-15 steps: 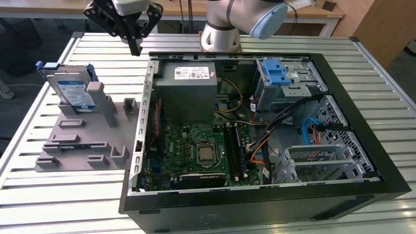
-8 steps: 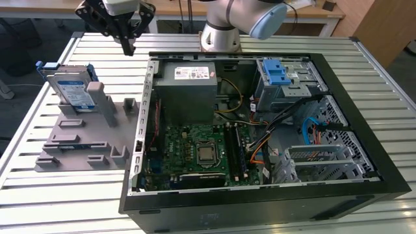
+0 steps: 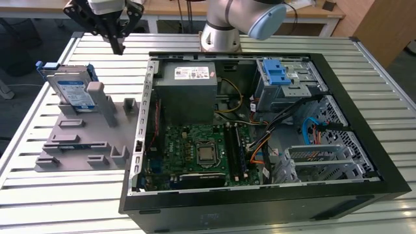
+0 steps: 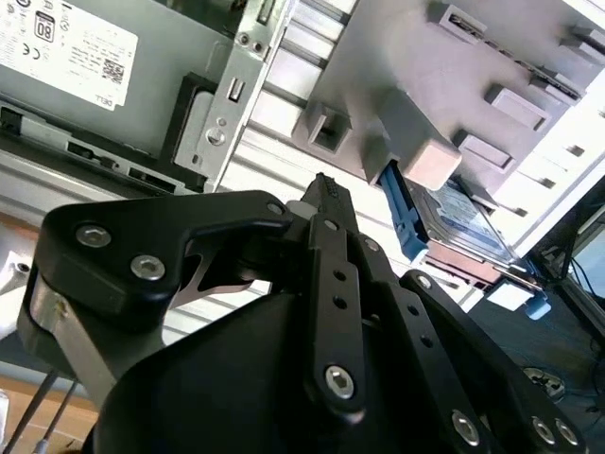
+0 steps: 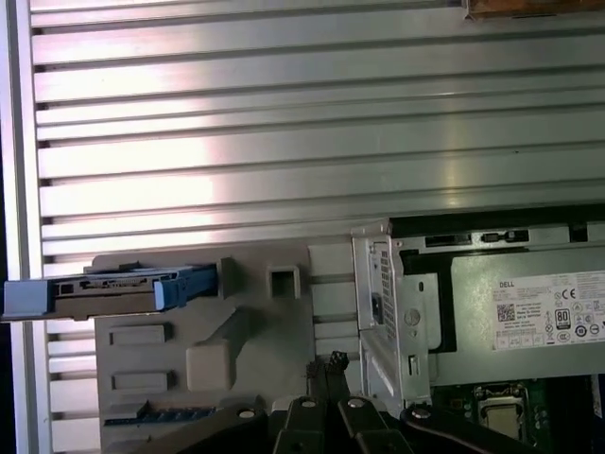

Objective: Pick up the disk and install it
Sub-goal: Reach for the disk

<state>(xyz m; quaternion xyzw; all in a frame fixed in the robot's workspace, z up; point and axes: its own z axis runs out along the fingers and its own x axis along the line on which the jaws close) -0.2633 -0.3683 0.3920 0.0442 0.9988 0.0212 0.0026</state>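
Note:
The disk [image 3: 71, 88] is a silver drive with a white-and-blue label in a blue carrier. It stands on edge in a slot of the grey holder [image 3: 78, 141] at the exterior view's left. It also shows edge-on in both wrist views, as the disk [image 5: 113, 288] and the disk [image 4: 456, 213]. My gripper [image 3: 118, 48] hangs above the slatted table, beyond the disk and slightly to the exterior view's right of it, well apart from it. Its black fingers [image 4: 326, 194] meet at a point, shut on nothing, as the fingertips [image 5: 327, 364] show too.
An open computer case [image 3: 338, 87] lies at the exterior view's right, holding a grey power supply box [image 3: 188, 80], a motherboard [image 3: 195, 146] and a silver cage with a blue latch [image 3: 281, 77]. The arm's base [image 3: 221, 34] stands behind the case. The slatted table [image 3: 65, 195] surrounds everything.

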